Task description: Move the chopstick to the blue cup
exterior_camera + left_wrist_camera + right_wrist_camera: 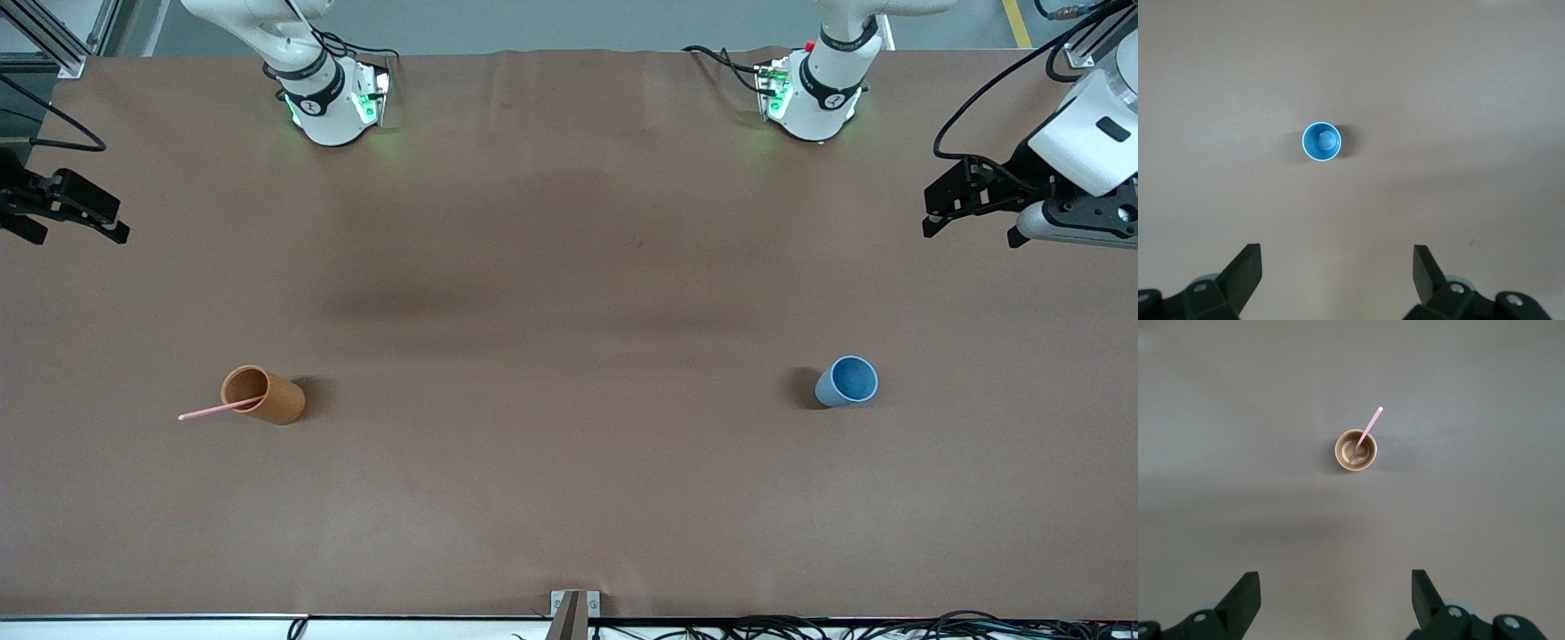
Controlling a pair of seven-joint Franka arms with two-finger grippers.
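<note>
Above the table's two ends, left gripper [969,227] and right gripper [76,218], jaws wide, empty.

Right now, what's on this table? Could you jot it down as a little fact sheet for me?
chopstick: pink, leaning in the orange-brown cup, toward the right arm's end
blue cup: upright, nothing in it, toward the left arm's end
left gripper: open, holding nothing, waiting above the table's edge
right gripper: open, holding nothing, waiting above the table's edge
task progress: not begun
</note>
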